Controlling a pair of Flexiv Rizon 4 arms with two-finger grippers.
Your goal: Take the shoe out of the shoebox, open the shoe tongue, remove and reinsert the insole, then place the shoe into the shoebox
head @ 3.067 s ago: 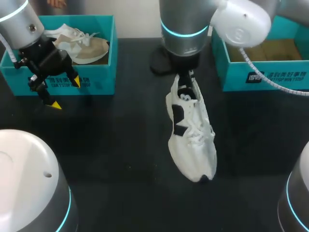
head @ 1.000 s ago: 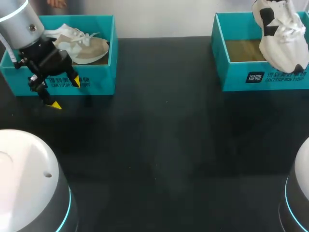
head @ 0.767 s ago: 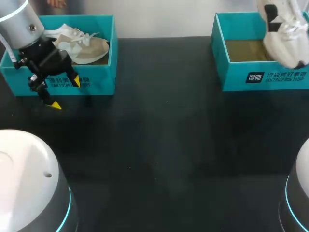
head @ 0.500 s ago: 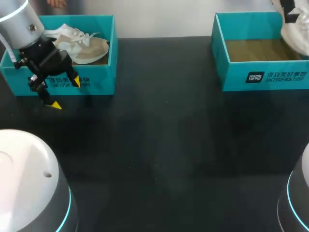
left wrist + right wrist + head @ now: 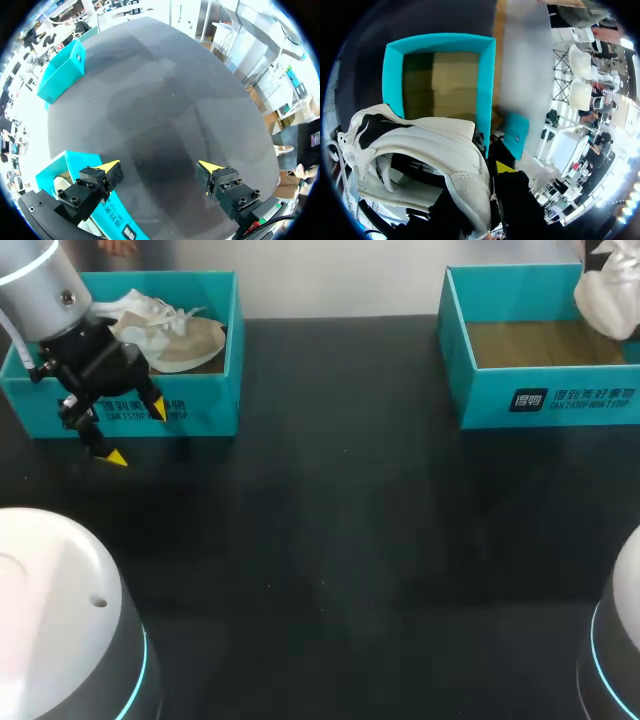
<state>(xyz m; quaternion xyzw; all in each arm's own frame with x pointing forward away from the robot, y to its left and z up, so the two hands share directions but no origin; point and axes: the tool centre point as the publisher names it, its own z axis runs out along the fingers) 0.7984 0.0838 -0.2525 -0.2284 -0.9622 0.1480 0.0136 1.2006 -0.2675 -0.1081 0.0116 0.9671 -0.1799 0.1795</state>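
A white shoe with black patches (image 5: 610,295) hangs over the far right corner of the right teal shoebox (image 5: 540,395). In the right wrist view my right gripper (image 5: 492,175) is shut on the shoe (image 5: 435,145) at its heel collar. One yellow fingertip (image 5: 506,167) shows outside the heel and the other is hidden. Beneath the shoe lies the shoebox (image 5: 487,85) with its brown floor bare. My left gripper (image 5: 137,433) stands open with nothing in it, in front of the left teal shoebox (image 5: 200,410). The left wrist view shows the gripper (image 5: 159,166) above the dark table.
A beige and white shoe (image 5: 170,335) lies in the left shoebox, which stands beside one finger of the left gripper (image 5: 55,175). The right shoebox (image 5: 62,70) is far across the table. My arms' white bases (image 5: 50,620) fill the near corners.
My right gripper has carried the white shoe rightward and farther back over the right shoebox, nearly out of the head view. The left arm has not moved.
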